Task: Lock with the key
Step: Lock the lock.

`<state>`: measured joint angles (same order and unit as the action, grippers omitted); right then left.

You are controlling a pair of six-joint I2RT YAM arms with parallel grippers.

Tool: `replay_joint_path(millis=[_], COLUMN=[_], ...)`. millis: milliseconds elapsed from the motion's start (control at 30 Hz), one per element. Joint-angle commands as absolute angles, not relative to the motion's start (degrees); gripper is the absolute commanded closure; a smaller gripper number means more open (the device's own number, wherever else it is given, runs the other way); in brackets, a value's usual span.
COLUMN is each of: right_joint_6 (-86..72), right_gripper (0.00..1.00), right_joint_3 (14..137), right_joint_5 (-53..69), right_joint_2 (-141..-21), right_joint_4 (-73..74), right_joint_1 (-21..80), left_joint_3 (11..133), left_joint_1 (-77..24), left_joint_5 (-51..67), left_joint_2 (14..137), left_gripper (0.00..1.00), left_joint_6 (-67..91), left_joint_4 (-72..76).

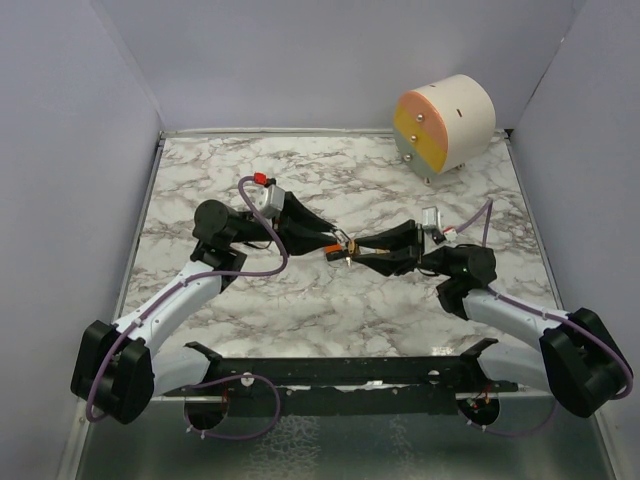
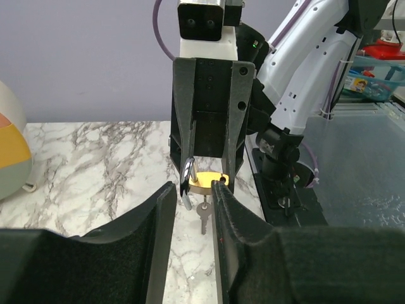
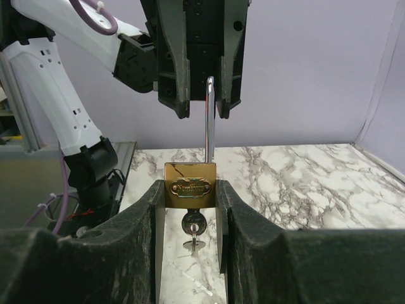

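The drum-shaped drawer unit (image 1: pixel 445 125) in the tabletop's (image 1: pixel 260 310) far right corner has its coloured fronts closed, so I cannot see inside. My right tool (image 3: pixel 190 190) is clenched on the brass padlock (image 3: pixel 190 183), held above mid-tabletop. From overhead it is just a glint. The right wrist view shows the key (image 3: pixel 193 229) in the keyhole underneath and the shackle (image 3: pixel 210 126) standing up. The left wrist view shows my left tool (image 2: pixel 193 193) closing, its fingers (image 2: pixel 161 212) either side of the shackle. The tabletop is white marble, with lilac walls (image 1: pixel 300 60) around it.
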<state>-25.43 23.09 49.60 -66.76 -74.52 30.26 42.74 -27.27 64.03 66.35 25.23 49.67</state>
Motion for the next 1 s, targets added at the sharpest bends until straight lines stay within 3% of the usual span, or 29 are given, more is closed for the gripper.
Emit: replay_joint_path(millis=[0,367,767,967], right_joint_6=[-24.0,-16.0,4.3,12.2], right_gripper=[0.99,0.99,0.99,0.99], right_joint_3=[24.5,25.2,27.4,27.9], right_joint_5=[49.0,42.7,20.8,10.8], right_joint_2=[-66.2,-61.8,-56.4,-57.0], right_joint_4=[-73.8,-64.8,-50.9,-51.1], right_joint_1=[30.1,30.3,40.9,47.9], left_joint_3=[44.8,47.2,48.2,48.0], left_joint_1=[-27.9,-29.1,-31.9,-33.0], left_joint_5=[64.0,58.3,52.0,49.7], left_joint_2=[66.3,67.9,67.2,65.8], left_gripper=[0.72,1.00,1.00,1.00], left_joint_6=[25.7,32.1,28.0,22.0], left_joint_4=[51.1,50.3,42.1,35.9])
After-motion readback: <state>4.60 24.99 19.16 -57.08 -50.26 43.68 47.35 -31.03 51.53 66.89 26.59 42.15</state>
